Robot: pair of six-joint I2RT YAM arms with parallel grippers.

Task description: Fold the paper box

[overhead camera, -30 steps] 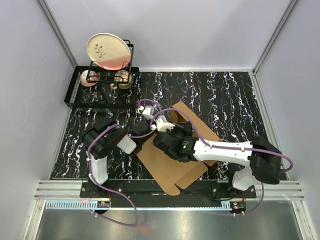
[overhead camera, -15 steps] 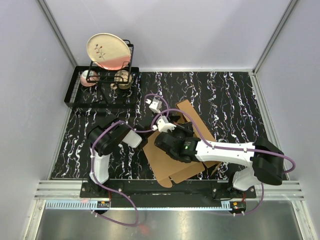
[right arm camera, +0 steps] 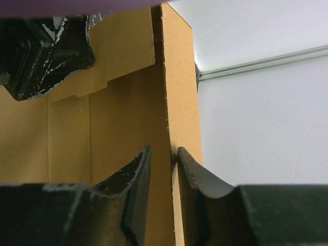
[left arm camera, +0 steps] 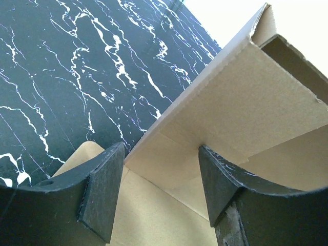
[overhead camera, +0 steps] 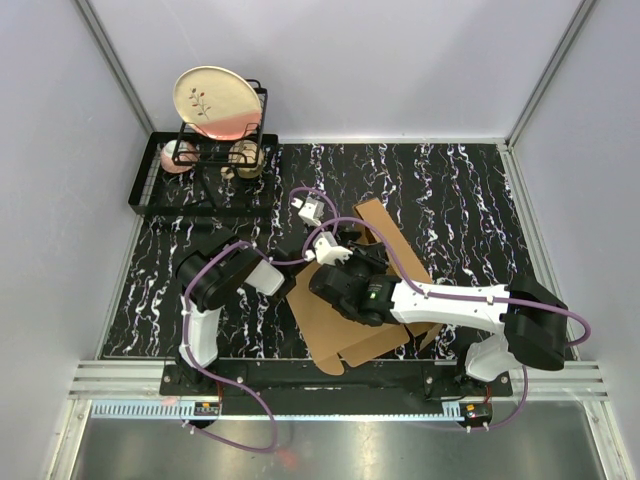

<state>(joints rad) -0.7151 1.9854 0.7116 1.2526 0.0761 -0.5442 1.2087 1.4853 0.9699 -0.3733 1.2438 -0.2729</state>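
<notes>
Quick count: one paper box [overhead camera: 343, 330], two arms with a pincer each, one black rack [overhead camera: 141, 190] and one plate [overhead camera: 215, 100] standing in it.

The box sits mid-table [overhead camera: 450, 190] toward the front edge, with its near part flat and its far flaps tipped up. The right arm reaches across it.

The left gripper [left arm camera: 160, 151] has its jaws well apart. A raised flap runs up from the gap between them, and nothing looks pinched.

On the right gripper [right arm camera: 163, 149] the jaws are only a sliver apart. The edge of an upright flap sits right in that slot, close against the right-hand finger [right arm camera: 192, 179]. Honestly can't tell if it's actually squeezing the cardboard or just straddling it.
</notes>
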